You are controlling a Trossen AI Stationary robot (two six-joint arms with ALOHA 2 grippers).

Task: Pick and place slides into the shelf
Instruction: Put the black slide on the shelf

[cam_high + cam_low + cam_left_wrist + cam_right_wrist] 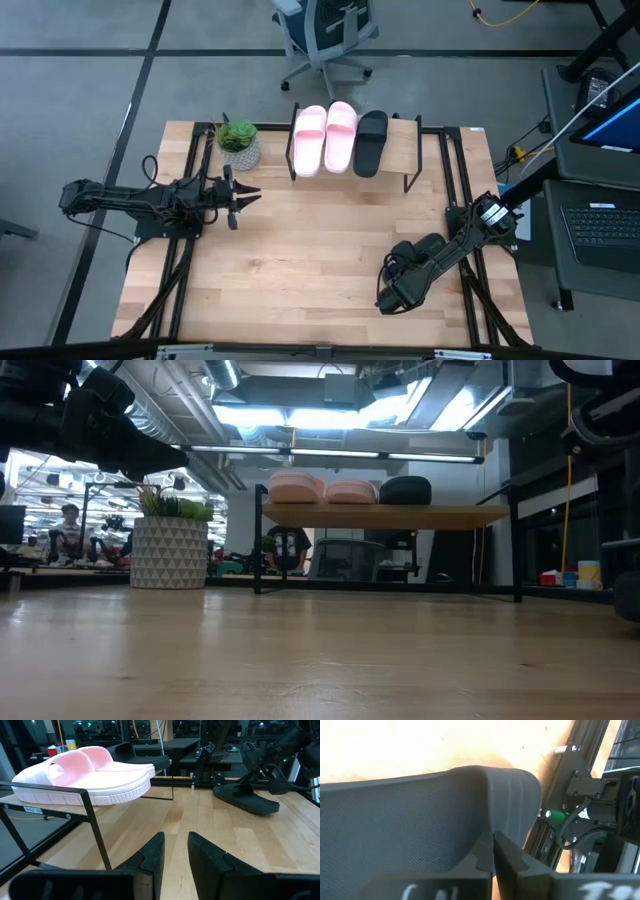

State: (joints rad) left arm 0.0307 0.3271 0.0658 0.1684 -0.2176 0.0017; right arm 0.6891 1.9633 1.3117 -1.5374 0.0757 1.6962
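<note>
Two pink slides [309, 140] [341, 135] and one black slide [371, 142] rest sole-down, side by side, on the plank top of the shelf [400, 150]. A second black slide [247, 801] lies on the table at the near right. My right gripper [493, 851] is down on it, shut on its strap. My left gripper [176, 852] hovers level at the table's left, pointing toward the right edge. It is open with nothing between its fingers. My right gripper is closed on the wide strap of the black slide, at the strap's edge [490, 827]. The fingers come slanting down from the table's right side. The fingers themselves hide the exact spot of contact. The slide's sole [260, 809] lies on the table.
A potted plant [239, 143] stands on the table just left of the shelf. Black frame rails [455, 180] run along the table's right side beside the right arm. An office chair [325, 35] stands beyond the far edge.
</note>
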